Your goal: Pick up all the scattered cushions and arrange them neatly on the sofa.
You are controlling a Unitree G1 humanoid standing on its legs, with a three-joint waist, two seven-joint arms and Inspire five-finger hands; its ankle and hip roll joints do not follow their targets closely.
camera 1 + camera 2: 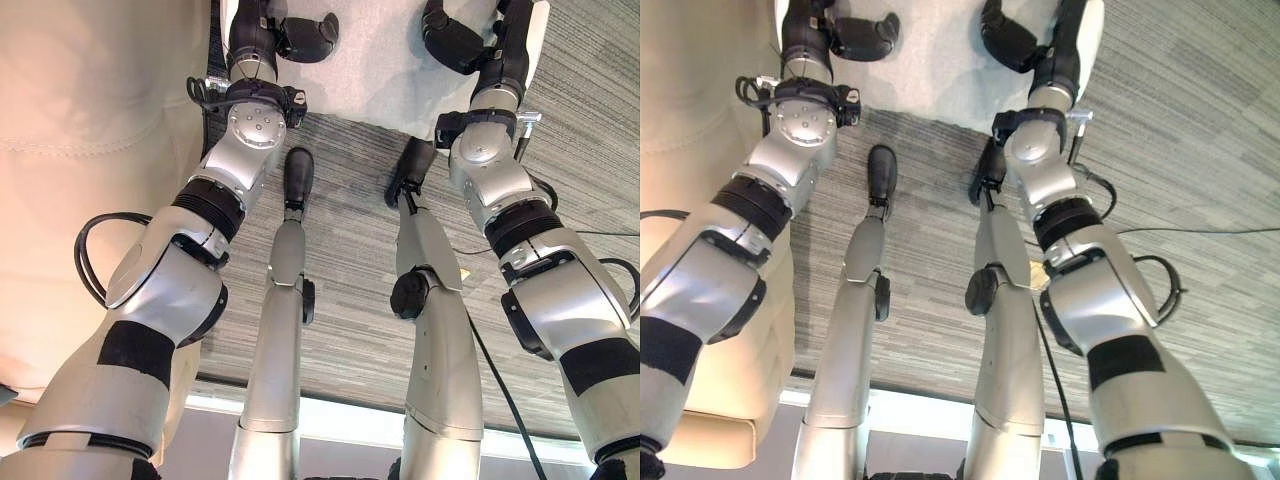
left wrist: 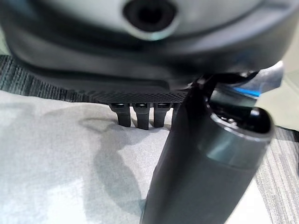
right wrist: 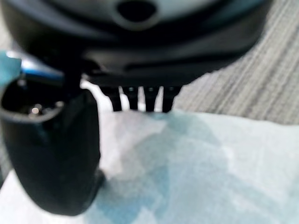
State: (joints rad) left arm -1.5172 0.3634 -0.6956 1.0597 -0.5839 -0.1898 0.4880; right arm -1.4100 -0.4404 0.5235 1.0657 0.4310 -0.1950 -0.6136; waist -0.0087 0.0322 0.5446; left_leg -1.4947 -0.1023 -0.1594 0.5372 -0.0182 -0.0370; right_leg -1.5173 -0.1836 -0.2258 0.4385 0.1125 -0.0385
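A pale grey-white cushion (image 1: 380,70) hangs low over the carpet at the far end of the eye views and casts a shadow beneath it. My left hand (image 1: 262,30) grips its left side, thumb curled over the top face. On the opposite side my right hand (image 1: 455,45) grips the same way. In the left wrist view the thumb (image 2: 201,177) lies across the cushion (image 2: 56,163) and the fingers (image 2: 140,116) hook over its far edge. The right wrist view shows the same hold: thumb (image 3: 51,158) on the cushion (image 3: 210,168), fingers (image 3: 145,98) past its edge.
The cream sofa (image 1: 90,200) rises along the left side, close to my left arm. Grey striped carpet (image 1: 340,300) covers the floor ahead and to the right.
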